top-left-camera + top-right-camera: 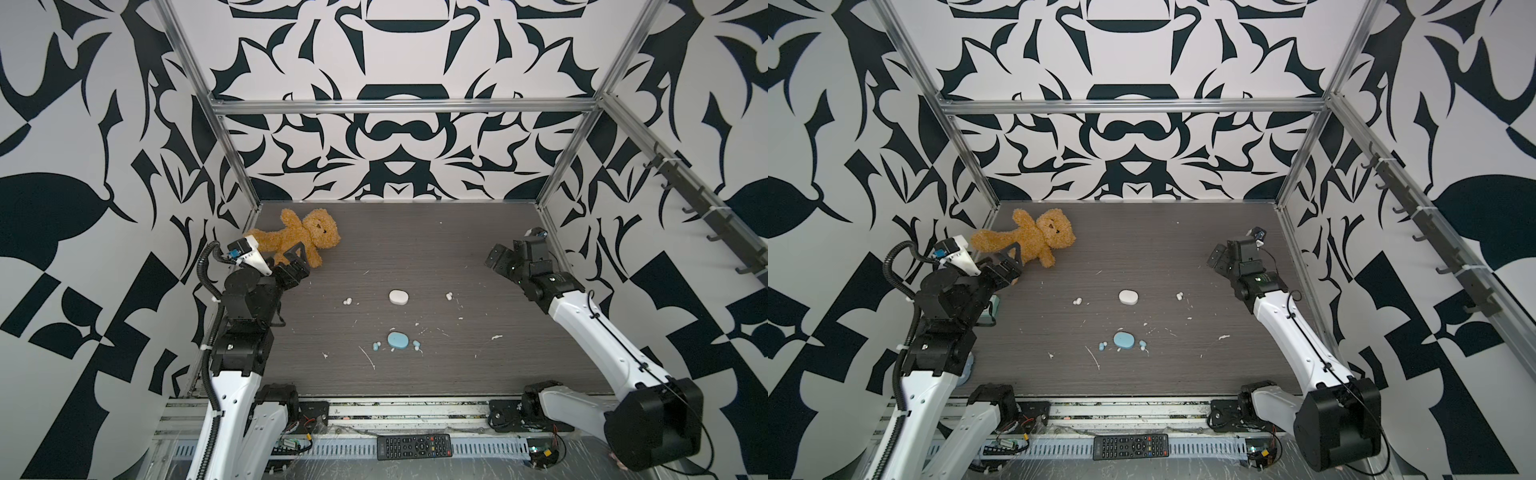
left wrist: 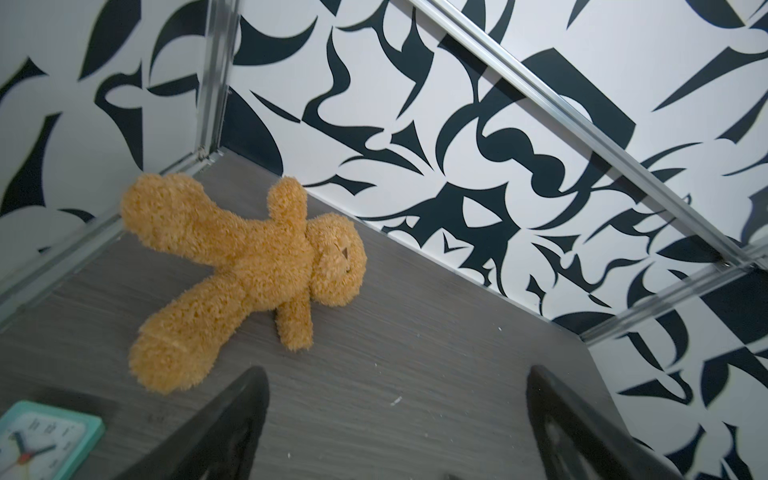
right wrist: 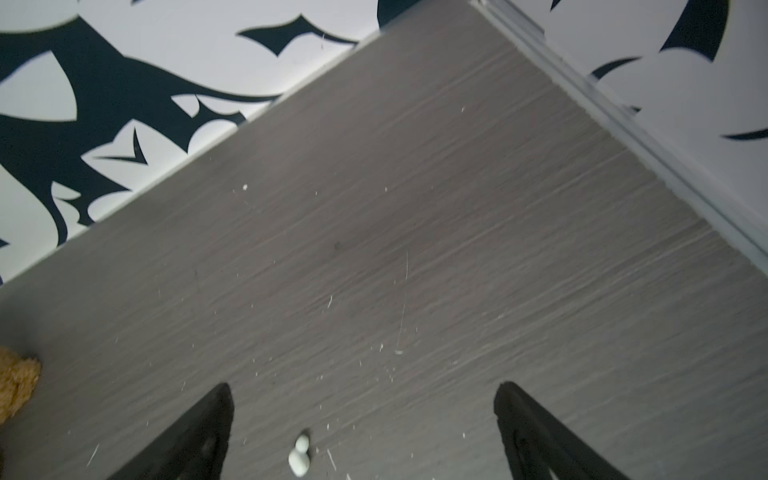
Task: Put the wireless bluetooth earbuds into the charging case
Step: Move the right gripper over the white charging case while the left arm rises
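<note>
the right-hand white earbud (image 1: 449, 296) lies just nearer and left of the right tool (image 3: 363, 392), the closer arm's, wide open and empty.

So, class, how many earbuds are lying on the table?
4. The left white earbud and right white earbud flank the white case; the left blue earbud and right blue earbud flank the blue case. More could hide under the left arm.
</note>
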